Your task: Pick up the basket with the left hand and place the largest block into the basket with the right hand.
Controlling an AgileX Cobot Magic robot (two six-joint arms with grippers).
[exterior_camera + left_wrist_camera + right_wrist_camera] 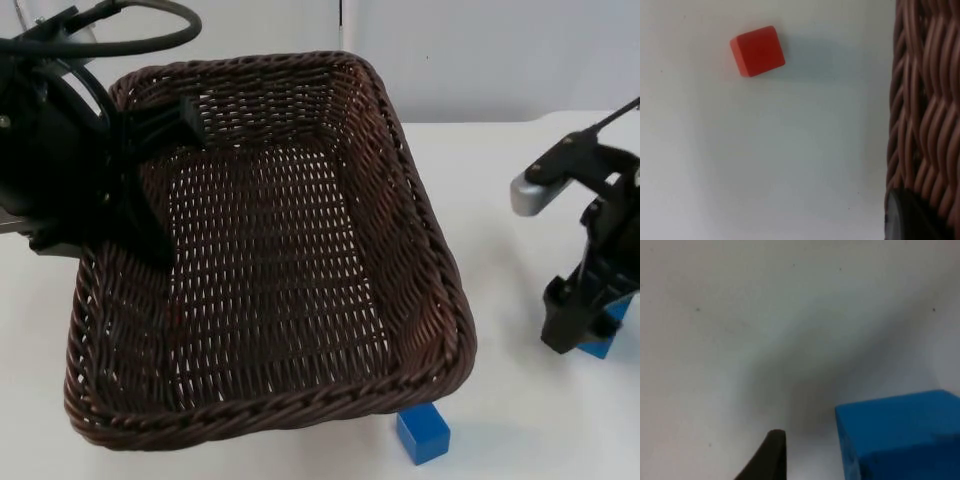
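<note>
Your left gripper has the dark brown wicker basket by its left rim, one black finger inside the wall and the rest of the hand outside it. The basket sits tilted and large in the top view, its woven floor bare. In the left wrist view the basket's wall runs alongside a black fingertip, and a small red block lies apart from it on the white table.

Your right gripper stands low at the table's right side, well apart from the basket, with a blue block right at its fingers. In the right wrist view that blue block looms just beside one black fingertip. The fingers are still open and have not closed on it.

A second, smaller-looking blue block rests on the table just beside the basket's near right corner, partly tucked under the rim.
</note>
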